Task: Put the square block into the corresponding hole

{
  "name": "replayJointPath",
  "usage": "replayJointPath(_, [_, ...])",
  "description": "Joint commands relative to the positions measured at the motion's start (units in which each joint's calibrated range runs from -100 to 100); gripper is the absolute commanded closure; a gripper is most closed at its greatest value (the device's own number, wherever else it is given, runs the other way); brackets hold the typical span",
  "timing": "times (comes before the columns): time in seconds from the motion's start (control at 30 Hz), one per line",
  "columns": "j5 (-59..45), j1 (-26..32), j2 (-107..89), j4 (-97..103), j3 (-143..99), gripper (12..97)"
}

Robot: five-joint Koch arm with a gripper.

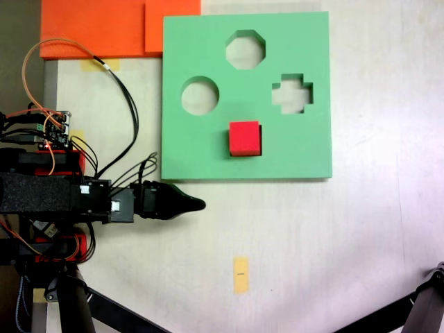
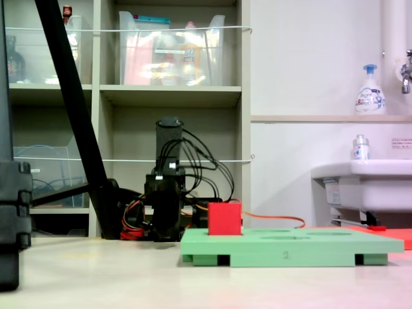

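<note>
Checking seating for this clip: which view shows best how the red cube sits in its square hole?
The low side-on fixed view: the square block stands well proud of the green board. From above, the block covers the square hole, leaving a dark sliver.

There is one small red square block (image 1: 244, 138). It shows in both fixed views.

There is one thick green foam board (image 1: 291, 149) on the bench (image 1: 312, 243). The board has four cutouts. One is round (image 1: 200, 96), at the middle left of the board. One has eight sides (image 1: 245, 49), near the top. One is shaped like a cross (image 1: 292, 93), at the right. One is the square hole (image 1: 260, 142), low in the middle, and the red block sits in it.

There are two flat orange foam slabs (image 1: 90, 28) at the upper left of the frame, one lying on the other.

There is one robot arm with one gripper (image 1: 198, 205).

There are three small yellow tape pieces (image 1: 241, 275) on the bench.

In a fixed view from the side there are two bottles (image 2: 369, 90) at the right and one white sink (image 2: 364, 183).
</note>
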Motion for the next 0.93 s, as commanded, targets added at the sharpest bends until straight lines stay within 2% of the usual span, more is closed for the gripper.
replayJointPath(0.0, [-0.6, 0.2, -0.7, -6.3, -0.8, 53.1])
replayJointPath(0.13, [-0.6, 1.7, -0.7, -16.0, -0.8, 53.6])
replayJointPath(0.23, [-0.6, 2.1, -0.7, -18.1, -0.8, 60.3])
replayJointPath(0.9, [-0.5, 2.1, -0.7, -18.1, -0.8, 60.3])
